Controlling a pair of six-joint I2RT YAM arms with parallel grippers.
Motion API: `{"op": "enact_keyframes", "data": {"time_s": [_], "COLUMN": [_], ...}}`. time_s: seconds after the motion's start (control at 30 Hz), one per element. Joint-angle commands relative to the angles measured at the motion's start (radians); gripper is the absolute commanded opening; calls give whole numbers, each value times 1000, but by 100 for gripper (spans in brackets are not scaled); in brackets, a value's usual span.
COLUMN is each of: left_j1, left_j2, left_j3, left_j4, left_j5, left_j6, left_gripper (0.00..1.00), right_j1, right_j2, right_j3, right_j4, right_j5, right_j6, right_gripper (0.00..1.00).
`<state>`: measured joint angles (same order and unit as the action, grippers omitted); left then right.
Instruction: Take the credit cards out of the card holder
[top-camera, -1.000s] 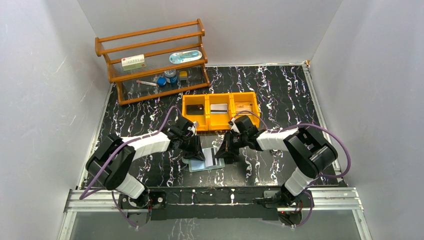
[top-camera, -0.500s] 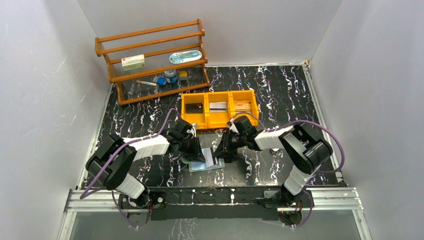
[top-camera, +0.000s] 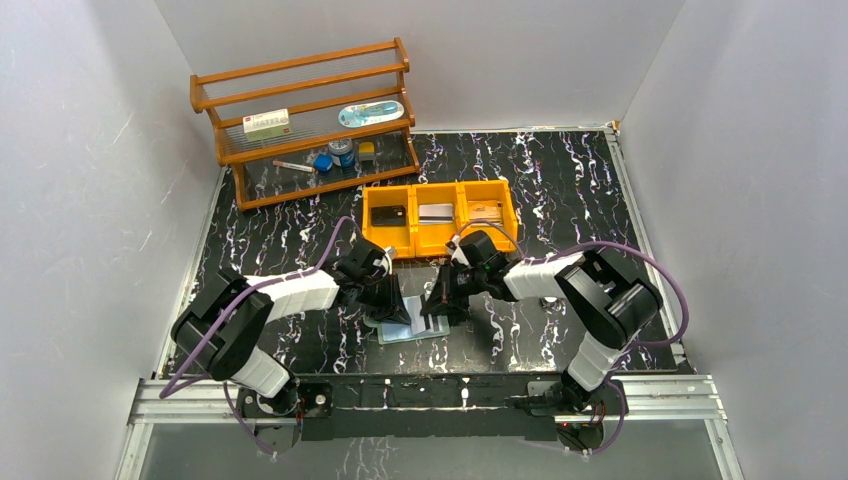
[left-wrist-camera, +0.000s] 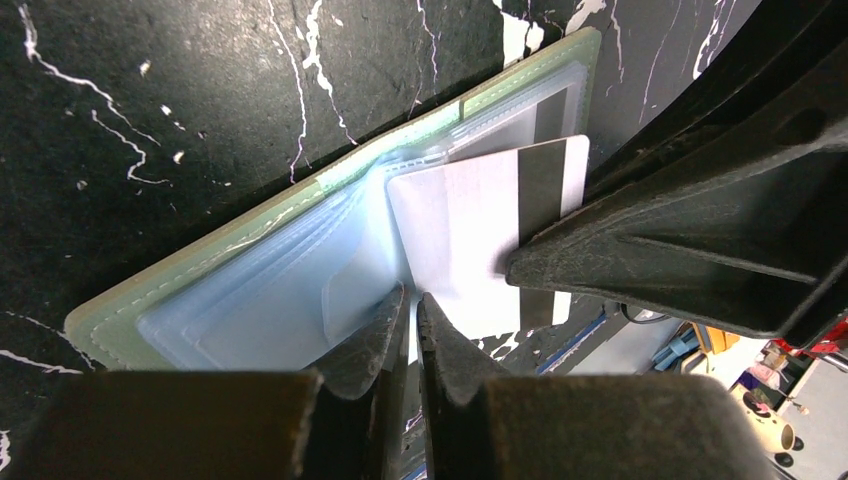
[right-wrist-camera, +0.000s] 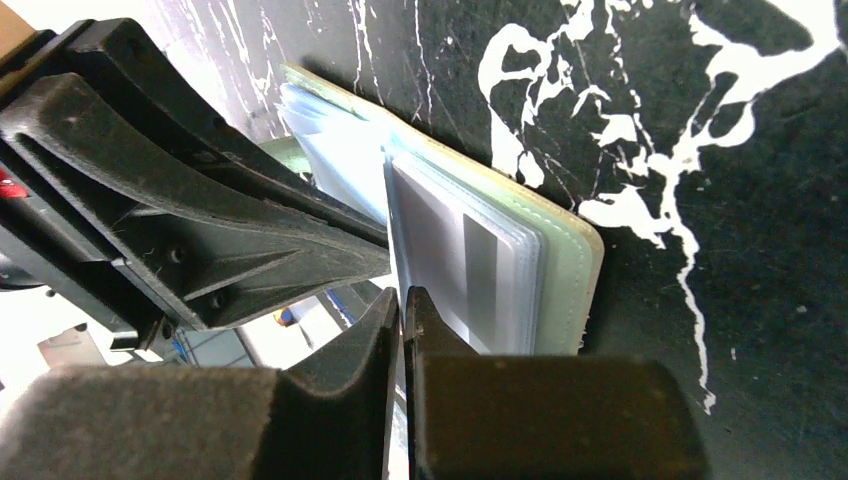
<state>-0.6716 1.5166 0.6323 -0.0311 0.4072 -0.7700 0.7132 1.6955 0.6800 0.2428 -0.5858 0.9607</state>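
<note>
Striped credit card (left-wrist-camera: 460, 240) at card holder (left-wrist-camera: 250, 290): sharp at wrists, speck from above.

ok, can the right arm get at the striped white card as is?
Likely yes: the card sticks out of the card holder, uncovered, and the right end effector looks closed on its free edge. The left end effector grips the holder beside it, clear of that edge.

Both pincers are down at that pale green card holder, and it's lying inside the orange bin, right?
Not quite. The left pincer and the right pincer are indeed at the card holder, but it lies on the black marbled table, in front of the orange bin, not inside it. The top external view shows this.
</note>
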Motion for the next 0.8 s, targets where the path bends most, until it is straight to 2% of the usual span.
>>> {"op": "enact_keyframes", "data": {"time_s": [0.0, 0.13, 0.5, 0.77], "left_j1": [-13, -13, -13, -13], "left_j2": [1, -33, -131, -257], "left_j3": [-37, -40, -22, 0], "left_j4": [-126, -135, -167, -204], "left_j5": [-77, -94, -124, -179], "left_j6": [30, 29, 24, 21], "left_gripper": [8, 8, 13, 31], "right_j1": [14, 13, 14, 13], "right_j2": [-48, -111, -277, -413], "right_j3": [20, 37, 36, 64], "right_j4": [-38, -137, -237, -216], "right_j5": [68, 141, 250, 354], "right_j6": [-41, -103, -198, -320], "right_gripper": [10, 0, 0, 0]}}
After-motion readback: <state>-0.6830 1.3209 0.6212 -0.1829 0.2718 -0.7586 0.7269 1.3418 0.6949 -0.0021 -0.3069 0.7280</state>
